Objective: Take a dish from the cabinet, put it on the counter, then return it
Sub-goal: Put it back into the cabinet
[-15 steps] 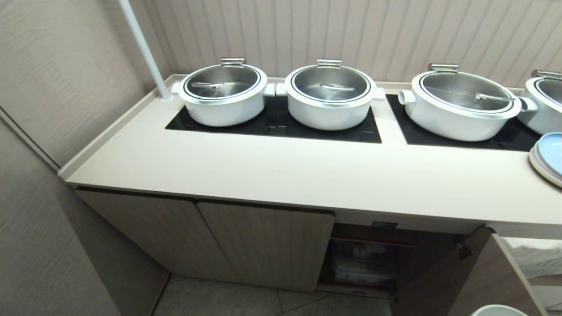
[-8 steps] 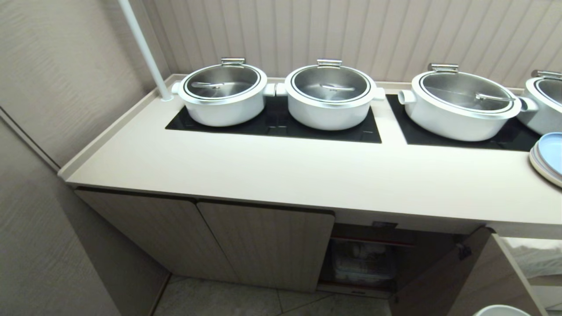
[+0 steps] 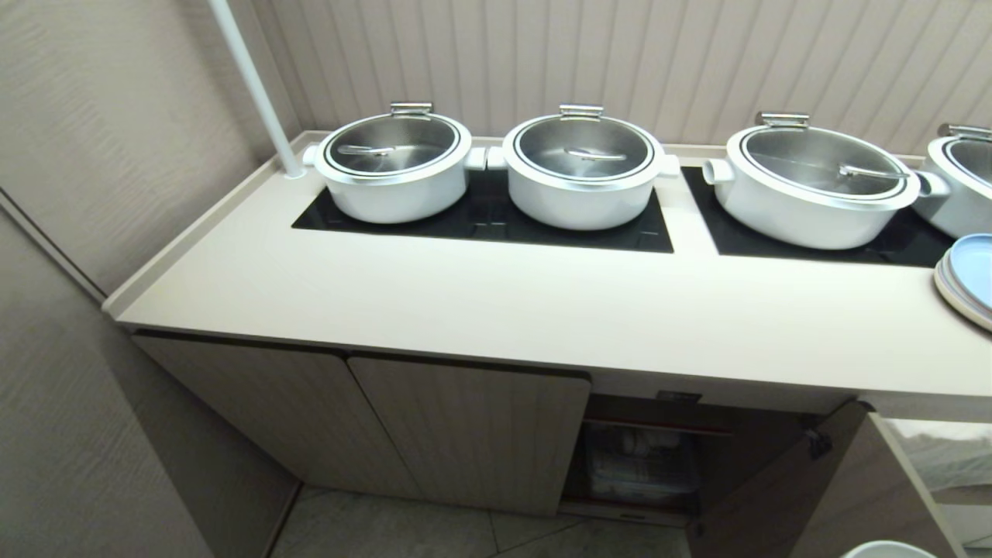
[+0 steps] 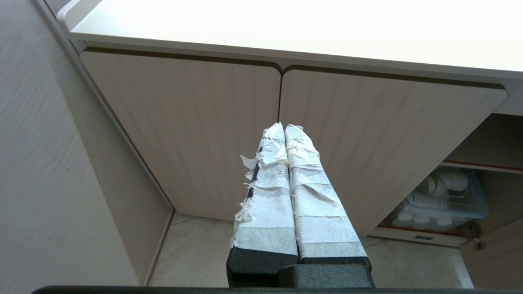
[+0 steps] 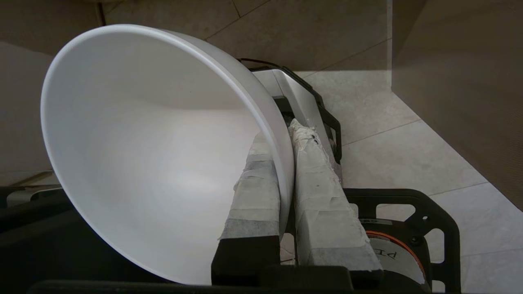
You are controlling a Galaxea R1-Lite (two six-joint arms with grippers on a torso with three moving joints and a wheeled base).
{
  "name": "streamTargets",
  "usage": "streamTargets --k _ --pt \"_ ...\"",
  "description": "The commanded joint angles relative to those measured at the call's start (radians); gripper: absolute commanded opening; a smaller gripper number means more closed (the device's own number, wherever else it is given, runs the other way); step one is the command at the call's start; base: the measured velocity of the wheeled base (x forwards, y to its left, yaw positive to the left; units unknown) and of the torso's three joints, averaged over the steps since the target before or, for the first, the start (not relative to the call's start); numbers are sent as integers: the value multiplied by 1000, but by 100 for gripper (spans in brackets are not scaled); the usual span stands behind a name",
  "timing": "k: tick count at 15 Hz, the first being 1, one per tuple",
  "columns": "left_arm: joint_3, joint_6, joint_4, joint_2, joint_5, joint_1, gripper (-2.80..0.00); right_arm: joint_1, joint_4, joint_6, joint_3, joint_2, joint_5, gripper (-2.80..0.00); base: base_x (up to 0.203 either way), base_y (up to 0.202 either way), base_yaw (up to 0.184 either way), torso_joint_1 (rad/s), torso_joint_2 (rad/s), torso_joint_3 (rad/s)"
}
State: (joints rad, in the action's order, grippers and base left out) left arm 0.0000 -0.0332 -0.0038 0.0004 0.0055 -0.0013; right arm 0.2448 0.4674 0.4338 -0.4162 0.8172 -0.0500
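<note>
I see the bowl [image 5: 155, 163] clamped by its rim in my right gripper [image 5: 292, 134]: one taped finger [image 5: 255, 192] lies inside the wall, the other against the outside, closed on the rim. The bowl sits tipped on its side relative to the fingers, its mouth facing back toward the wrist camera. Beyond the fingertips lie pale floor tiles [image 5: 392, 134] and part of the robot's own black-and-white base [image 5: 310, 106]. In the head view only a sliver of the bowl's rim [image 3: 883, 549] shows at the lower edge, below and in front of the tabletop [image 3: 496, 302], not resting on it.

My left gripper [image 4: 285, 130] is parked, its taped fingers [image 4: 269, 183] pressed together with nothing between them. Ahead of their tips are the two closed ribbed doors of the cabinet [image 4: 196, 122], with the tabletop edge above. Off to one side of the fingers the cabinet stands open; a red-edged shelf [image 4: 482, 166] shows there, and under it a clear bin [image 4: 445, 200] of stacked white crockery.

On the tabletop, four white pots with glass lids [image 3: 581, 167] stand on black hob panels [image 3: 480, 221]. A stack of plates [image 3: 969, 275], the top one pale blue, sits at the right edge. A white pole [image 3: 252, 85] rises from the back left corner.
</note>
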Motion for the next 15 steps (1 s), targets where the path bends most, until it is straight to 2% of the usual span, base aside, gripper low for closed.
streamTargets --k 1,15 --pt "0 -1 -1 0 1 0 -280 1 2 6 -1 4 -1 -280 0 0 0 0 0 0" --pt "0 -1 -1 0 1 0 -280 16 0 25 -2 17 1 -280 0 0 0 0 0 0"
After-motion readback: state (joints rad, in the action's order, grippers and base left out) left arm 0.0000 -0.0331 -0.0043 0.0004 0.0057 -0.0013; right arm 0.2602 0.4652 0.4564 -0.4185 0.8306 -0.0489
